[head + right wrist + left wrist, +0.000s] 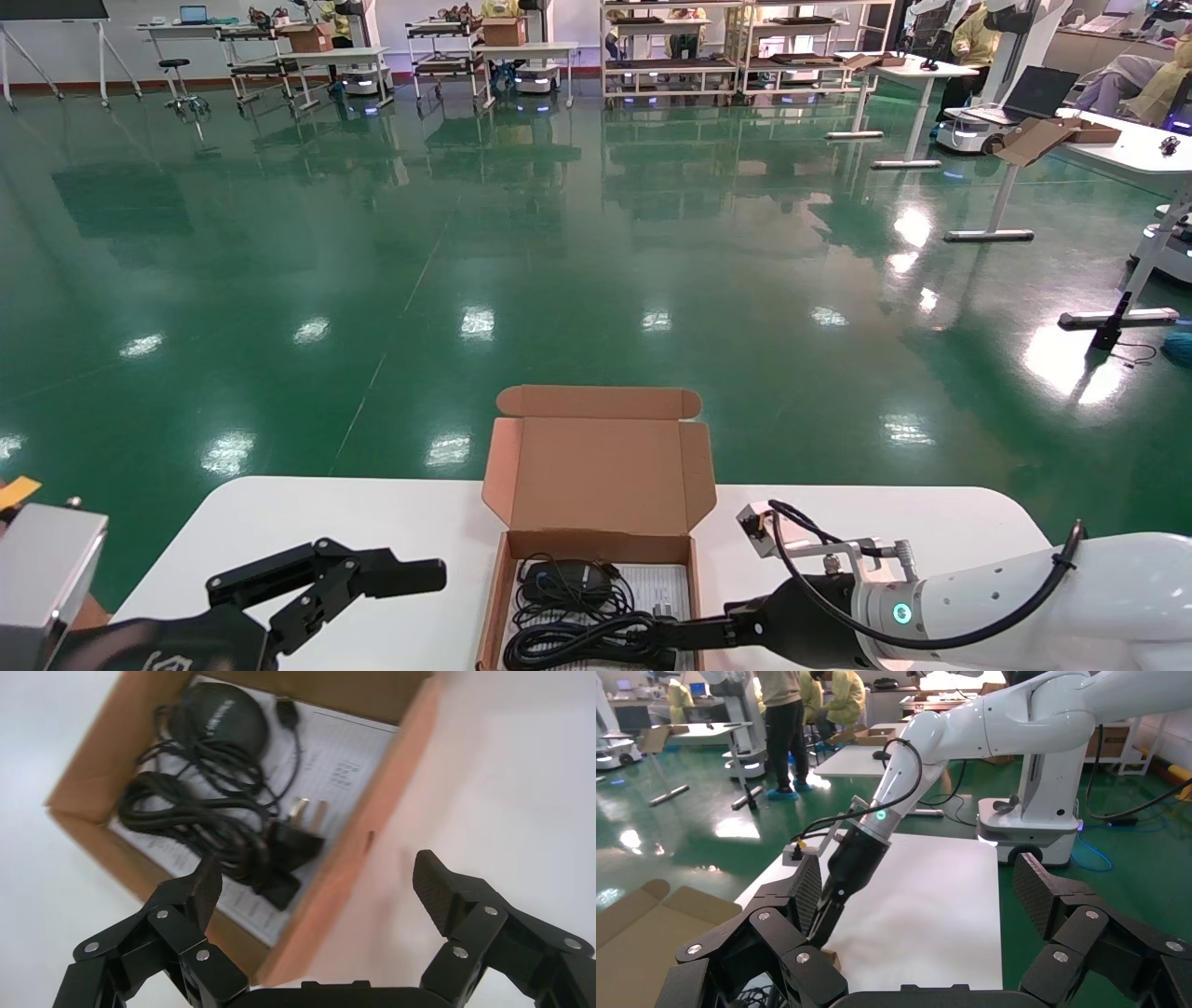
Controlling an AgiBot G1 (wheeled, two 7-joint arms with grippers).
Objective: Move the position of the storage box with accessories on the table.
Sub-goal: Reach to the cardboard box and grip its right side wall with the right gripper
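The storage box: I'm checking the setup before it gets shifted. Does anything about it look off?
Little stands out. The storage box sits on the table with its lid flap open and upright, cables coiled inside on the paper sheet. The right claw, open, straddles one side wall.

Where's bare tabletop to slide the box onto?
Bare table right of the storage box, beyond the right gripper, open astride its right wall. Bare strip between box and open left gripper. Crowded inside: cables, mouse, paper.
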